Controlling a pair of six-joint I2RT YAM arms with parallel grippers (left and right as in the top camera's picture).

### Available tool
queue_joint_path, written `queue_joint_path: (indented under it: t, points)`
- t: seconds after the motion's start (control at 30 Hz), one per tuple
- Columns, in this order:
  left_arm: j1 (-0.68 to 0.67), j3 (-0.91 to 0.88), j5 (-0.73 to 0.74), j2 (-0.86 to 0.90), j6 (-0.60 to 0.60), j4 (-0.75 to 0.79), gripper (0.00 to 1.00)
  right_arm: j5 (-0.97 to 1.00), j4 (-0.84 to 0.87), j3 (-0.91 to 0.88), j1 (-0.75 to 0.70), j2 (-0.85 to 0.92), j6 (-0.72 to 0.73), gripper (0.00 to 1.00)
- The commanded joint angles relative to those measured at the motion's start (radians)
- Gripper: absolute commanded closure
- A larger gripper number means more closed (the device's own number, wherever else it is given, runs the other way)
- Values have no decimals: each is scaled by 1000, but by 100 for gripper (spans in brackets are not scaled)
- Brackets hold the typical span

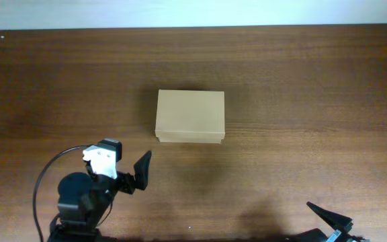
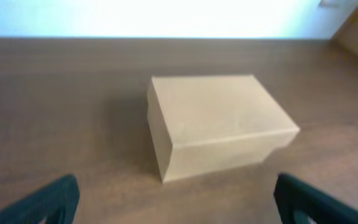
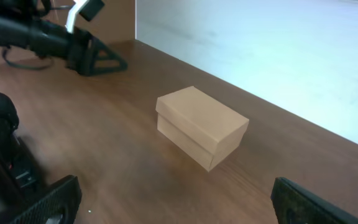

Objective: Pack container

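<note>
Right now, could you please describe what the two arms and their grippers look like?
Both are black. The left arm has a white block near its wrist and a thin black cable looping beside it. The left gripper and right gripper have flat black fingers tapering to points. I see no readable markings.

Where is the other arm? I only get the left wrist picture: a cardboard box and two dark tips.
Observer: Overhead, the right gripper is at the table's right edge on the robot's side, open, far from the container.
Operator: And the arm I'm looking from?
Observer: The left gripper is off the container's near left corner, open, not touching it.
Operator: Anything beside it?
Observer: A black cable loops by that arm's base.
</note>
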Motion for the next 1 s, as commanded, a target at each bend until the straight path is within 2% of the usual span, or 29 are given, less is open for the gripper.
queue_joint_path:
  t: [0.0,0.37,0.5,0.97]
  points:
    - [6,-49,18,14,15,76,0,-12,1,0,-6,5,8,1]
    - [5,-55,-79,19,24,31,0,-12,1,0,-6,5,8,1]
    - [5,-65,-145,-25,23,-6,0,-12,1,0,-6,5,8,1]
    - [99,-261,-121,-279,24,-26,1,-12,1,0,-6,5,8,1]
